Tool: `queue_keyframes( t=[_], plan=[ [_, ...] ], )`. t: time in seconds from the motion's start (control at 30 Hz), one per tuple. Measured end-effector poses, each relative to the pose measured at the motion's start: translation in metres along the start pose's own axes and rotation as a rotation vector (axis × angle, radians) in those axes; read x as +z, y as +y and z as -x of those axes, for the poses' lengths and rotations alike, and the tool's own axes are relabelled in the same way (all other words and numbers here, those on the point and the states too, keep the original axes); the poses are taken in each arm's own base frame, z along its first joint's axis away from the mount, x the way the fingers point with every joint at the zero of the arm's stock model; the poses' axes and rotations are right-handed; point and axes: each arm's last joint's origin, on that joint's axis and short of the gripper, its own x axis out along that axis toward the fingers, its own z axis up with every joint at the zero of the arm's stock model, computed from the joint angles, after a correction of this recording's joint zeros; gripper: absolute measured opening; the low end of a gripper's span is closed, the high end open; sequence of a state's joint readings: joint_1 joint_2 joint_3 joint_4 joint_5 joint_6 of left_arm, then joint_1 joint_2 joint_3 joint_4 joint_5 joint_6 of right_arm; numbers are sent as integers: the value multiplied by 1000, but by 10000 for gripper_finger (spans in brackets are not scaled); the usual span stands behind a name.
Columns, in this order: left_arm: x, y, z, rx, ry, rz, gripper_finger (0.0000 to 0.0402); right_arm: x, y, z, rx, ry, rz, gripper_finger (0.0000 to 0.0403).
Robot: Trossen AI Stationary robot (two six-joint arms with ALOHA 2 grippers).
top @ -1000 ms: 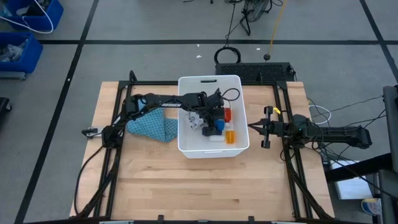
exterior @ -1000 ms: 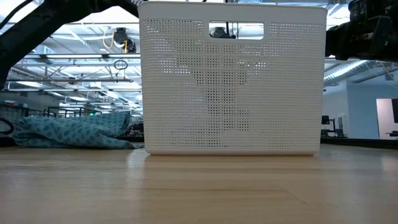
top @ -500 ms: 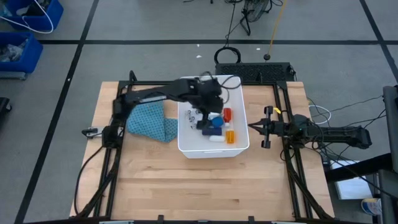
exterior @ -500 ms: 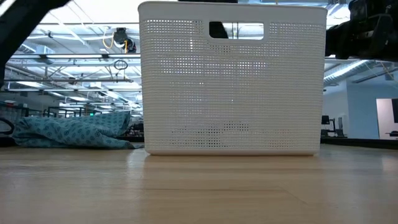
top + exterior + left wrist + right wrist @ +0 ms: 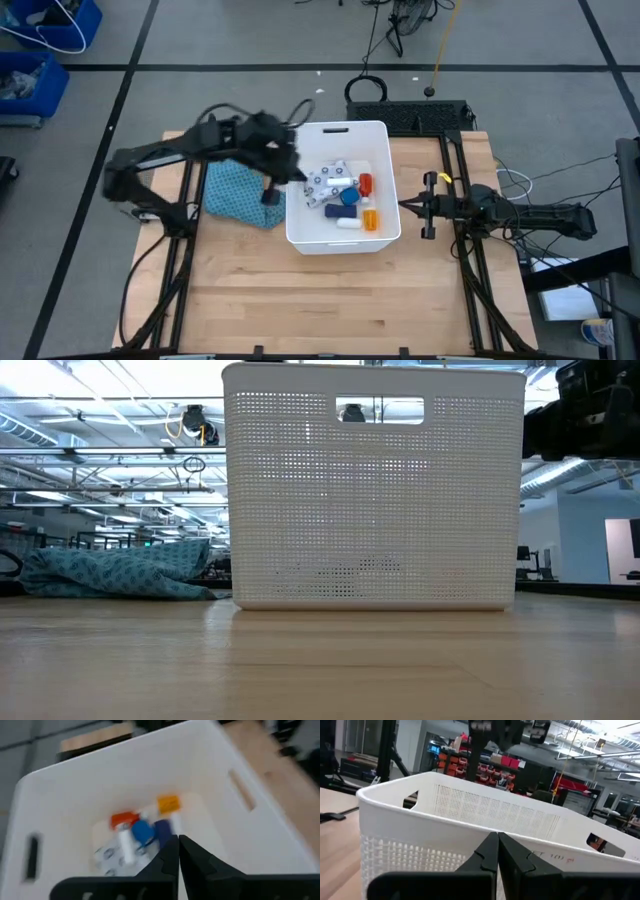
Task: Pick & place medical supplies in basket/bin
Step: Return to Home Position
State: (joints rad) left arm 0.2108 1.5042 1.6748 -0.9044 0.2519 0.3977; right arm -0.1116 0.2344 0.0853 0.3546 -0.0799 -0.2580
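Observation:
The white bin (image 5: 300,235) stands mid-table. On its floor lie the medical supplies: a flat white dark-patterned pouch (image 5: 325,180), a red bottle (image 5: 365,183), a blue piece (image 5: 347,196), an orange pill bottle (image 5: 370,218) and a white tube (image 5: 347,223). My left gripper (image 5: 283,170) hovers above the bin's left rim, shut and holding nothing; in its wrist view the fingers (image 5: 178,839) point down into the bin. My right gripper (image 5: 405,205) waits shut just right of the bin (image 5: 470,820).
A teal patterned cloth (image 5: 235,195) lies crumpled on the table against the bin's left side, under my left arm; the low view shows the cloth (image 5: 120,575) beside the bin (image 5: 375,490). Bare wood stretches along the near edge.
My left gripper has risen out of the bin and drawn back toward the table's left edge, now above the bin's left rim. The pouch that was under it lies among the other supplies in the bin.

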Motion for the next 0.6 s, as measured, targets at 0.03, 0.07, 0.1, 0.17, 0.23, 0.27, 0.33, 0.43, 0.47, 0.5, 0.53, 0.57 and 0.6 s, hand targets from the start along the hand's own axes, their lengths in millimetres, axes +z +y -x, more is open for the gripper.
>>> queue_keyframes(
  t=[0.03,0.07,0.1,0.17,0.23,0.27,0.33,0.43,0.47,0.5,0.53,0.57,0.6],
  plan=[
    [-9,-4,3,35,-3,-5,10,0,0,0,1,2,-4,0],
    [-19,-7,6,67,-13,-9,5,0,0,0,0,1,-7,0],
    [-30,-11,11,88,-26,-8,4,0,0,0,-1,-3,-9,0],
    [-53,-20,17,111,-89,0,4,0,0,0,-1,-4,-10,0],
    [-76,-29,22,107,-204,-13,3,0,0,0,-1,-3,-13,0],
    [-88,-33,21,111,-260,-20,3,1,0,0,-2,-8,-17,0],
    [-113,-39,19,155,-352,-8,2,2,-1,0,-3,-15,-23,0],
    [-146,-39,12,269,-450,65,2,2,0,0,-2,-13,-29,0],
    [-156,-40,8,280,-479,81,2,2,0,0,-2,-13,-34,0],
    [-166,-41,5,269,-510,95,2,2,-1,0,-4,-16,-37,0],
    [-174,-43,3,253,-539,109,2,2,-1,0,-4,-19,-44,0],
    [-181,-46,2,238,-565,119,2,3,-1,0,-5,-22,-52,0],
    [-187,-50,2,233,-594,118,1,3,-1,0,-5,-25,-60,0]
  ],
)
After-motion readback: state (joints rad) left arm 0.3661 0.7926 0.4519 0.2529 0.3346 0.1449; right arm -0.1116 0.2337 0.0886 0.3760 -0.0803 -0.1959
